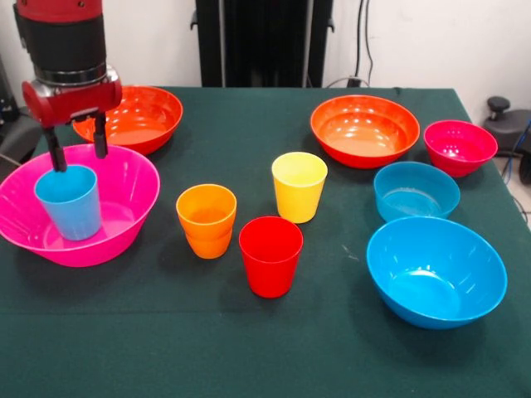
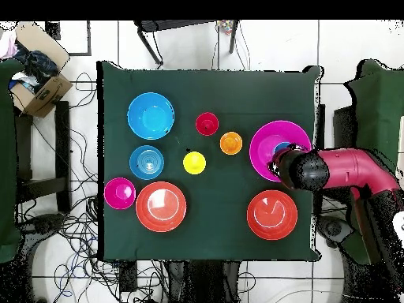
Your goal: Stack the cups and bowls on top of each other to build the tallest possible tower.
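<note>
At the table's left edge as you face the robot, your gripper [image 1: 78, 152] hangs over the pink bowl [image 1: 124, 191], fingers apart, one prong at the far rim of the light blue cup [image 1: 70, 201] standing upright inside it. Behind it sits an orange-red bowl [image 1: 141, 116]. Mid-table stand the orange cup [image 1: 207, 220], yellow cup [image 1: 299, 186] and red cup [image 1: 270, 255], each apart. Toward the right edge: a second orange-red bowl [image 1: 365, 129], magenta bowl [image 1: 460, 147], small blue bowl [image 1: 416, 190], large blue bowl [image 1: 436, 271].

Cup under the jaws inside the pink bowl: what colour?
Light blue cup, clearest in the front view.
</note>
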`<act>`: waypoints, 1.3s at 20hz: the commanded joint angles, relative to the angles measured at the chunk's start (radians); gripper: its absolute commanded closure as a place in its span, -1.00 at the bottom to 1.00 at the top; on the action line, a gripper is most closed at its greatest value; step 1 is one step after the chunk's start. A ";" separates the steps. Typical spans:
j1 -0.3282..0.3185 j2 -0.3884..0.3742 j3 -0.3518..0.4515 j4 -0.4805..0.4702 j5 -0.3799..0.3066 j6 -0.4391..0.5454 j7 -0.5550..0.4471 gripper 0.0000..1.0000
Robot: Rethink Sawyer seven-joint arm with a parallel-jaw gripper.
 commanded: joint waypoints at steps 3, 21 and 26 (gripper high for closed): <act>-0.070 -0.090 0.086 0.217 0.062 -0.010 -0.232 -1.00; -0.237 -0.097 0.164 0.336 0.003 -0.040 -0.247 -1.00; -0.232 -0.058 0.137 0.324 -0.047 -0.063 -0.214 -1.00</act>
